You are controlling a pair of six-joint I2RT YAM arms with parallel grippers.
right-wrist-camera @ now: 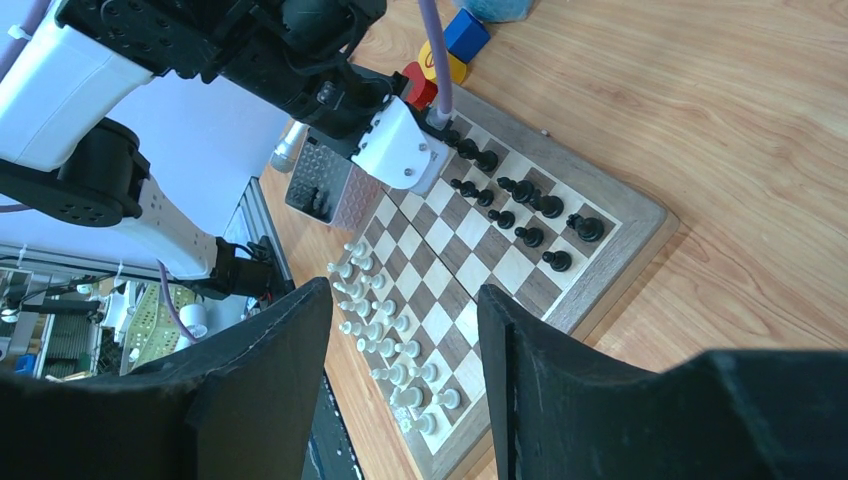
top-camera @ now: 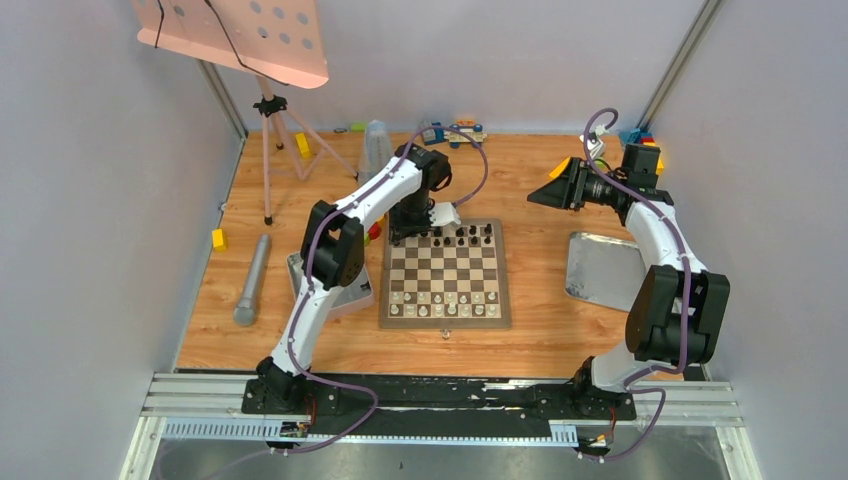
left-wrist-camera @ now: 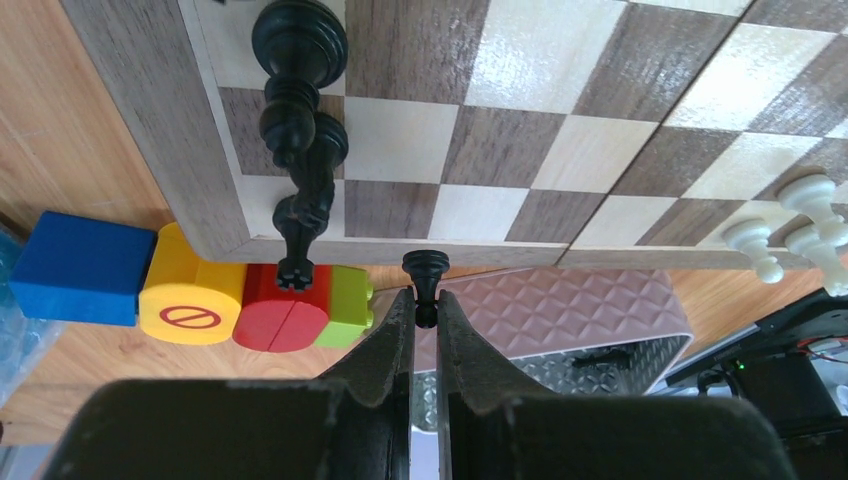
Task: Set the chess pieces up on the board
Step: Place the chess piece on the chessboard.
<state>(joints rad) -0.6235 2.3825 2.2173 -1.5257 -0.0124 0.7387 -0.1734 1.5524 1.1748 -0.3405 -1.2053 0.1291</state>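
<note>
Black pawn (left-wrist-camera: 425,268) pinched in left tool (left-wrist-camera: 425,303) near far-left corner of board (left-wrist-camera: 500,60); right tool (right-wrist-camera: 405,297) released, raised right of board.

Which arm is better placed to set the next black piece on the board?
The left. The left pincer is shut on a black pawn right at the board edge, beside the other black pieces. The right pincer hangs open and empty, off to the board's side.

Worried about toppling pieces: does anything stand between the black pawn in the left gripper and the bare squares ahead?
Nothing visible. The left gripper holds the black pawn at the edge of the board; the squares ahead are bare. Two black pieces stand beside them, toward the corner.
</note>
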